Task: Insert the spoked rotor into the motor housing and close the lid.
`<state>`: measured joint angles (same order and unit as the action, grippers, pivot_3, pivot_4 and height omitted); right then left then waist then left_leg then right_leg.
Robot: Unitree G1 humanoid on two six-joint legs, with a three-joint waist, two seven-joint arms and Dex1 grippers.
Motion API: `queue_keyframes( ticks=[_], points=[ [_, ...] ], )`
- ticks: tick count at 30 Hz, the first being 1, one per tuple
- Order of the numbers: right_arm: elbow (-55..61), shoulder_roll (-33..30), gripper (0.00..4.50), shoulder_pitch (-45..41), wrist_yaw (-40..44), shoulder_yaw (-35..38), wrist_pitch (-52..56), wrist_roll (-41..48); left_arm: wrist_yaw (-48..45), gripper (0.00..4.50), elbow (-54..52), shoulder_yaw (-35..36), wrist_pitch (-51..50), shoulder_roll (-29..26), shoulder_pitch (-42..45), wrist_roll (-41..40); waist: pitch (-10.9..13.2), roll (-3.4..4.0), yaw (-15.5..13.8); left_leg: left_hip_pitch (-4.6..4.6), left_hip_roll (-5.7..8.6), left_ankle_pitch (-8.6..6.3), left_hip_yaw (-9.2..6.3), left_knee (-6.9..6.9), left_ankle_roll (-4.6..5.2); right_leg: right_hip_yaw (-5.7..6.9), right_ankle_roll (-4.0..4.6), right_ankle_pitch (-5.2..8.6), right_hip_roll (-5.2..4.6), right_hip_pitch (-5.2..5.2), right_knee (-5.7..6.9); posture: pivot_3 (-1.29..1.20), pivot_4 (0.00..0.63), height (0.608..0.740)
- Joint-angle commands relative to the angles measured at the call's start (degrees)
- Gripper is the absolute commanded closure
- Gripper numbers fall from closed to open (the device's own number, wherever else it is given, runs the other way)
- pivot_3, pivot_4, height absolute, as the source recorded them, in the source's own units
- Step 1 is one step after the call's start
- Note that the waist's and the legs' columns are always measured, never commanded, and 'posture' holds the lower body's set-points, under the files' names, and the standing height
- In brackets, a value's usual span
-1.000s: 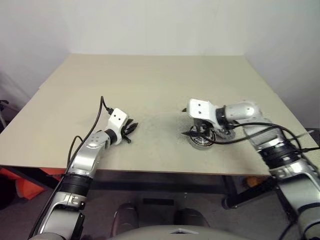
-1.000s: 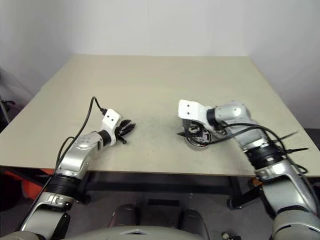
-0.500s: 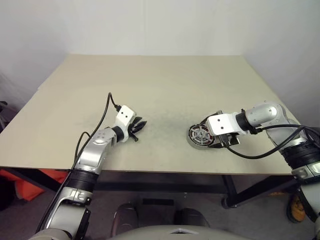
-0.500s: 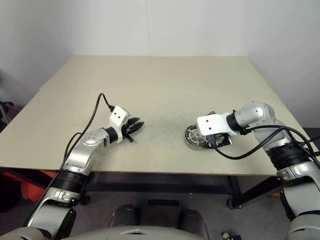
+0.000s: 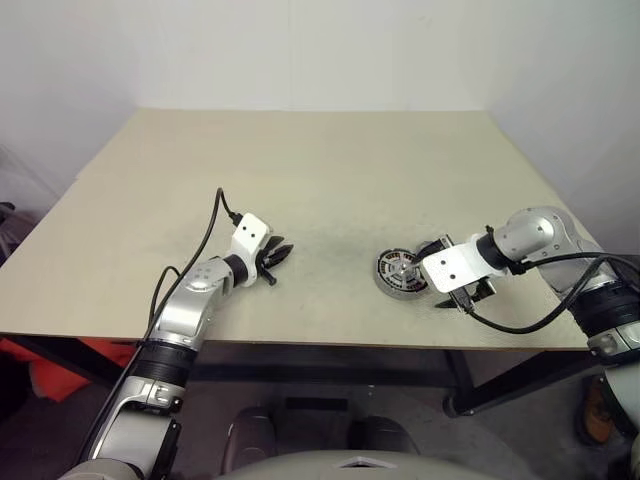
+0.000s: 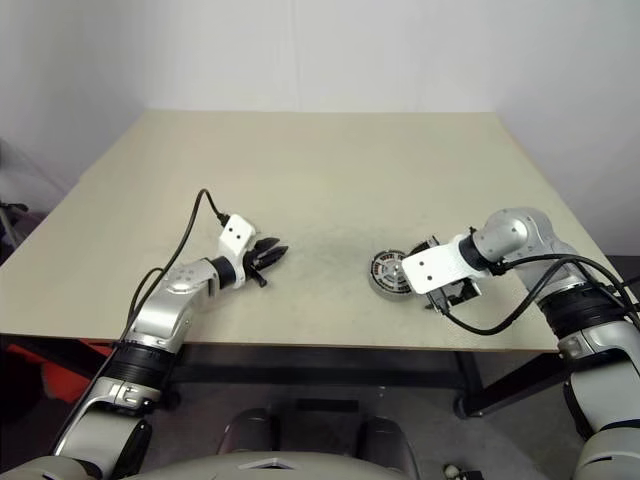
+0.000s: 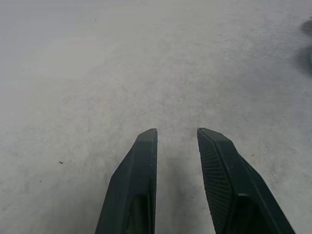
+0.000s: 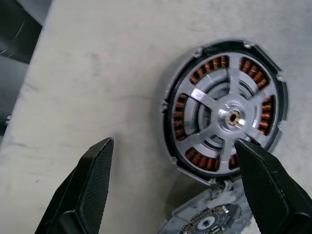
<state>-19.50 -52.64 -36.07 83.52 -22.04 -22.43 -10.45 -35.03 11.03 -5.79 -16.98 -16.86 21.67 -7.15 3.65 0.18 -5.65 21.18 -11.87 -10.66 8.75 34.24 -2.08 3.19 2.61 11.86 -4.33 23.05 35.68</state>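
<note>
the motor housing (image 8: 225, 111) sat on the beige bench (image 5: 320, 170) near its front edge, toward the right side. seen from above the right wrist, the spoked rotor (image 8: 222, 118) lay inside the housing, its silver spokes crossing the ring of copper-brown windings and its hub at the centre. the housing was uncovered. just beside it, on the side nearer the right arm, lay a second grey round piece with a small circuit-like centre (image 8: 207, 222), partly out of view; whether that was the lid i could not tell.

the right hand (image 5: 458, 290) hung just right of the housing, pointing steeply down at the bench, with the white wrist block covering part of it from overhead. its two black fingers (image 8: 85, 187) stood wide apart and gripped nothing; one finger's tip overlapped the housing's rim in the wrist view, but i could not tell whether it touched.

the left hand (image 5: 277, 252) was well apart from the housing, out on the left half of the bench and low over it, pointing toward the right. its fingers (image 7: 136, 180) were a narrow gap apart, with only bare bench between and beyond them.
</note>
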Motion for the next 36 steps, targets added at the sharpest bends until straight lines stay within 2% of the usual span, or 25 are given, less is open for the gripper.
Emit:
queue_keyframes(
  ticks=[1, 17, 20, 28, 35, 36],
  points=[
    [2.41, -1.42, 0.05, 0.18, 1.37, 0.23, -0.99, 0.25, 0.48, 3.12, -2.11, 0.31, 0.14, -0.10, 0.10, -0.07, 0.00, 0.00, 0.00, 0.00, 0.00, -0.01, 0.00, 0.00, 0.01, 0.00, 0.00, 0.00, 0.00, 0.00, 0.00, 0.00, 0.000, 0.740],
    [3.79, 0.50, 0.05, 0.70, 1.99, -2.01, -1.24, -1.71, 1.39, 3.12, -2.43, 0.53, -0.08, -0.25, -0.18, -0.07, 0.00, 0.00, 0.03, -0.03, 0.00, -0.01, 0.00, 0.01, 0.02, 0.00, 0.00, 0.00, 0.00, -0.02, 0.01, 0.00, 0.000, 0.740],
    [3.79, 0.90, 0.66, 0.57, 1.94, -2.12, -1.08, -2.03, 1.46, 3.12, -2.51, 0.63, -0.06, -0.36, -0.38, -0.06, -0.01, 0.00, 0.04, -0.07, -0.01, -0.01, 0.00, 0.02, 0.02, 0.00, 0.00, 0.00, 0.00, -0.06, 0.01, 0.00, 0.000, 0.740],
    [2.94, 1.63, 3.39, 0.31, 0.93, -2.36, -1.62, -2.96, 1.88, 3.12, -2.58, 0.75, -0.06, -0.46, -0.51, 0.00, -0.04, -0.01, 0.00, -0.08, 0.00, -0.01, 0.00, 0.02, 0.02, 0.00, 0.00, 0.00, 0.00, -0.10, 0.00, 0.00, 0.000, 0.740],
    [0.54, 2.49, 3.39, -0.55, -1.18, -2.48, -1.87, -4.82, 2.29, 3.12, -2.61, 0.85, 0.03, -0.46, -0.43, -0.05, -0.05, -0.03, 0.07, -0.10, -0.01, -0.02, -0.01, 0.02, 0.04, 0.00, 0.00, 0.00, 0.00, -0.12, -0.01, 0.00, 0.000, 0.740],
    [0.11, 2.60, 3.78, -0.74, -1.51, -2.47, -1.83, -5.11, 2.35, 3.12, -2.59, 0.88, 0.03, -0.45, -0.38, -0.06, -0.05, -0.04, 0.09, -0.12, -0.01, -0.02, -0.01, 0.02, 0.04, 0.00, 0.00, 0.00, 0.00, -0.13, 0.00, 0.00, 0.000, 0.740]
  ],
)
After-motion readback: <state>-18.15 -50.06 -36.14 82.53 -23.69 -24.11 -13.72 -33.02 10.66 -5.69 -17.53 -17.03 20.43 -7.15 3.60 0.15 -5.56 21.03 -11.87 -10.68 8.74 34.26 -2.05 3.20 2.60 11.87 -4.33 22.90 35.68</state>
